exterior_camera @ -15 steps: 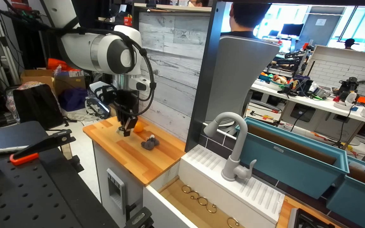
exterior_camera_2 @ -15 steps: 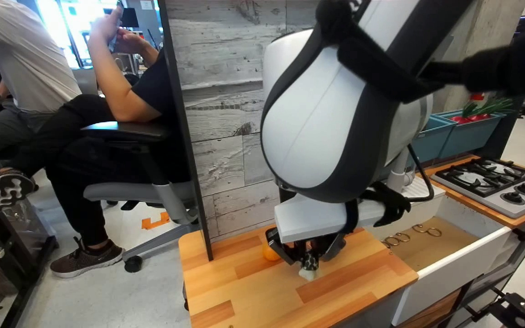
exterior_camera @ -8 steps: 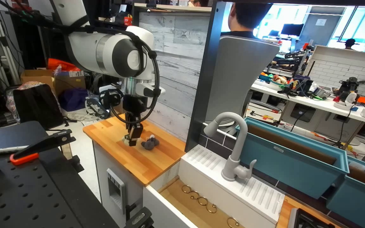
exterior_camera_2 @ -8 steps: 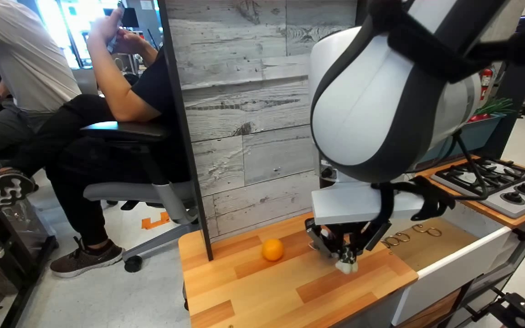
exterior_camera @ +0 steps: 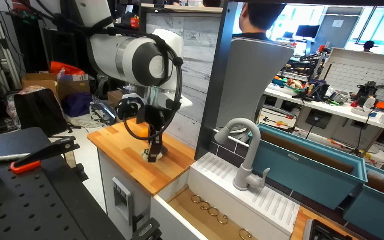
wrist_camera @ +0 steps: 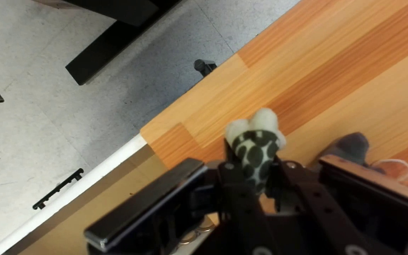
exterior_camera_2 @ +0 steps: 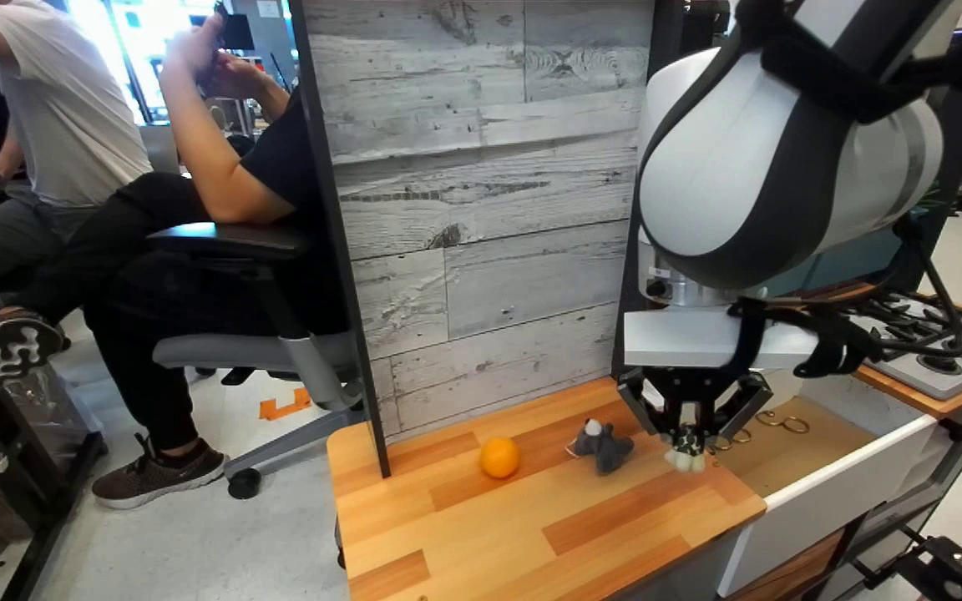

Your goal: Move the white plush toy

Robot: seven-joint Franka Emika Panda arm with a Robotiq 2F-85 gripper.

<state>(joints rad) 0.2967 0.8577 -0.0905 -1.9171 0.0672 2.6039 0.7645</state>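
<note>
White plush toy [wrist_camera: 255, 148] is clamped in the tool [exterior_camera_2: 688, 431] (dark-spotted part between the tips), pale lobed end sticking out past them, over the table [exterior_camera_2: 448, 534].

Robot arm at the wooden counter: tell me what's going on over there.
The robot arm has its claw shut on a white plush toy with dark spots. The toy is either just above the wooden counter or touching it; I can't tell which. A gray stuffed toy lies close by and an orange farther off, both on the counter.
</note>
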